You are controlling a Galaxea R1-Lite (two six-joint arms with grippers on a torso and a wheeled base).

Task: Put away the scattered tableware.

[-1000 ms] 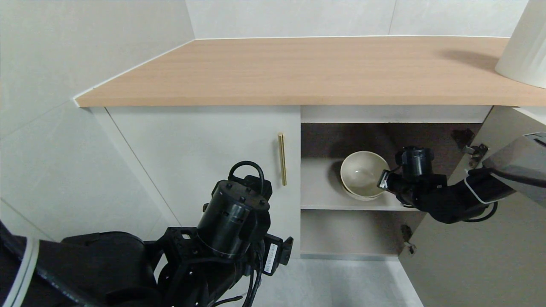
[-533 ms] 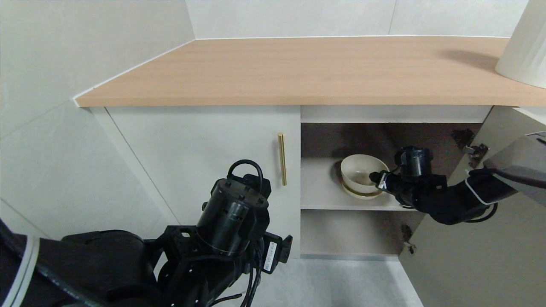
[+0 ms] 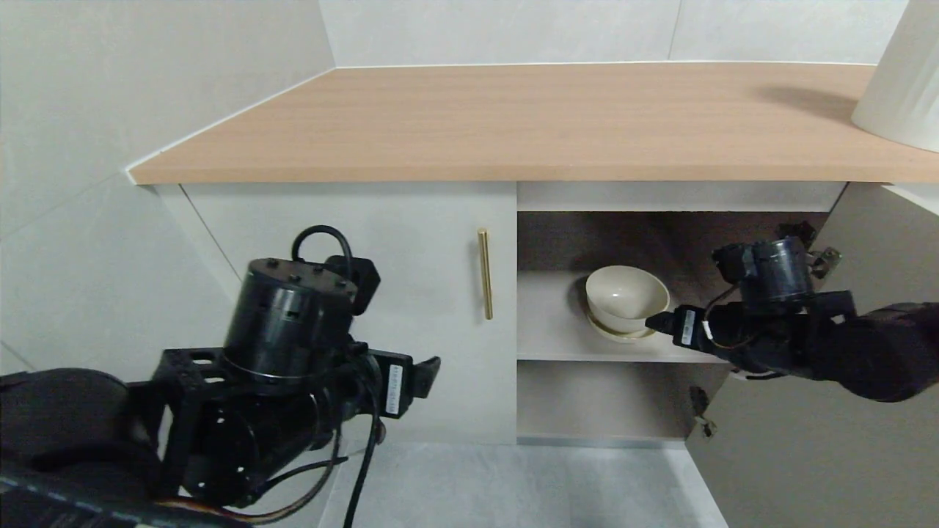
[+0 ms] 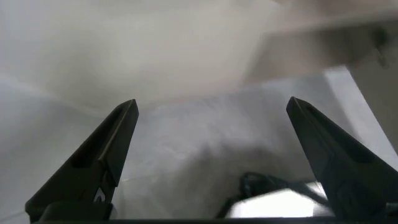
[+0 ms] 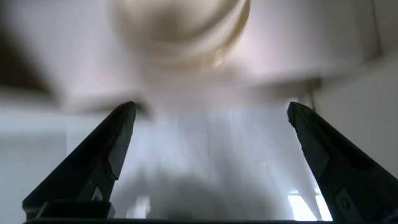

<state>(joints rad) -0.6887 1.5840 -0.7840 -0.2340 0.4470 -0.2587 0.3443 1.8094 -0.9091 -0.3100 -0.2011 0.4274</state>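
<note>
Bowl of cream ceramic sits on the white cabinet shelf just ahead of the right gripper, jaws spread and empty; left gripper, likewise spread, hangs well apart.

This looks like a home kitchen. A wood-grain tabletop runs along pale tiled walls into a corner, above a white base cabinet with a slim brass handle on its closed left door. The right door stands open on a shelf holding a cream bowl nested on another dish. The floor is grey tile.
</note>
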